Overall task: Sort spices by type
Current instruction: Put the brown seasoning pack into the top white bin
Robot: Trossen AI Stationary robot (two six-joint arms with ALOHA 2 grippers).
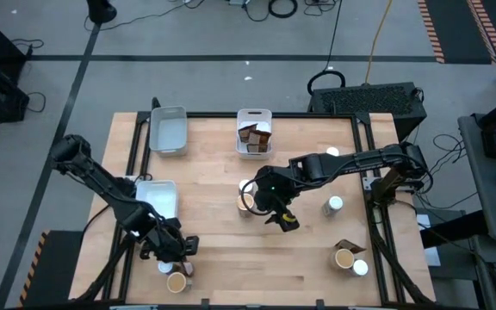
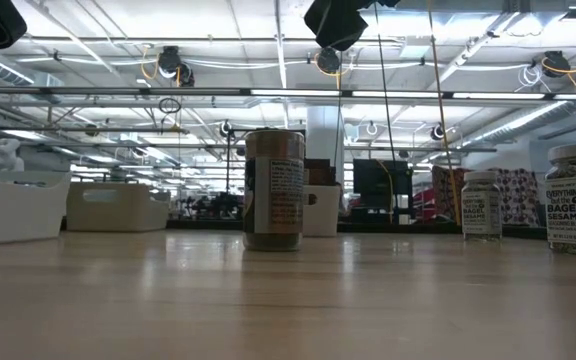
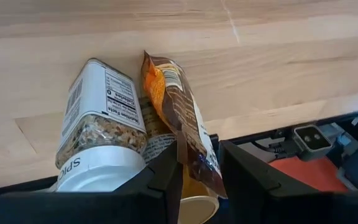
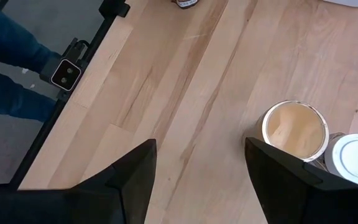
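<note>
Even, bright light falls from above across the pale wooden desk (image 1: 231, 258) in the high view, and the shadows under the arms are short and soft. In the low view the light comes from rows of ceiling strip lights (image 2: 298, 93) across the upper half of the frame, which glare white and wash out detail around them. The near desk surface there takes a dull sheen and is out of focus at the bottom of the frame, while the tan-topped jar (image 2: 274, 190) at centre stands sharp and dark against the lit room. In both wrist views the dark fingers at the bottom edge have sharp edges.
</note>
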